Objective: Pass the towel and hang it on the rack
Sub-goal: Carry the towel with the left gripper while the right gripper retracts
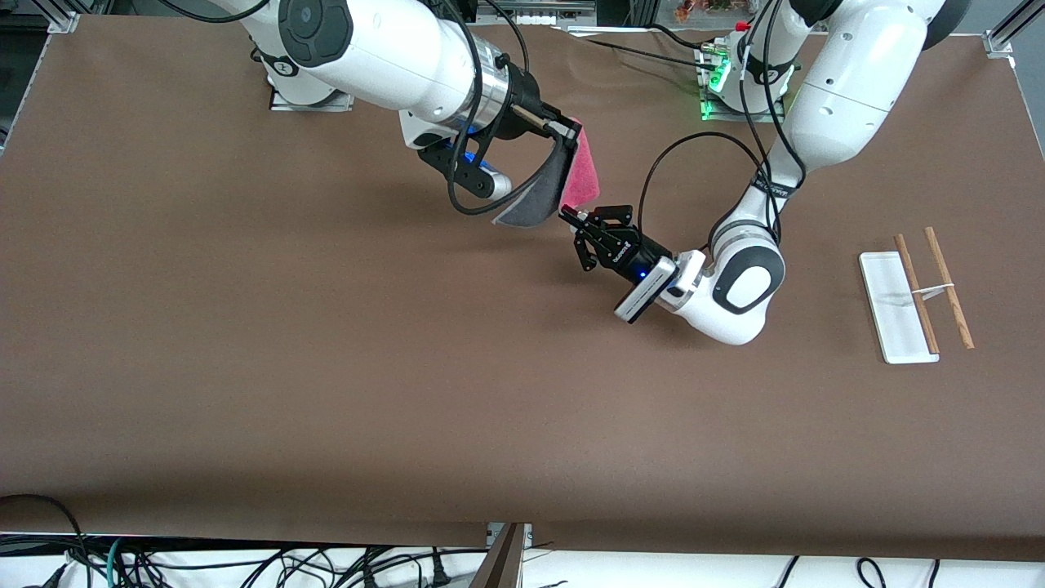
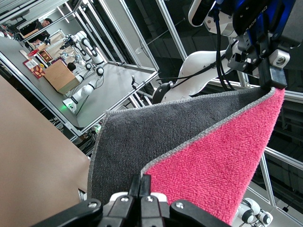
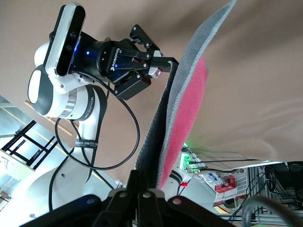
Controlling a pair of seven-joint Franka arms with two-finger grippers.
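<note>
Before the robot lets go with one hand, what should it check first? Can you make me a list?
1. Left gripper has its fingers shut on the towel corner: ok.
2. Right gripper fingers are shut on the towel's upper corner: ok.
3. Towel hangs in the air between both, off the table: ok.
4. Rack sits toward the left arm's end of the table with nothing on it: ok.
5. Left grip is strong enough to carry the towel alone: cannot tell.

Bare brown table, cables.
</note>
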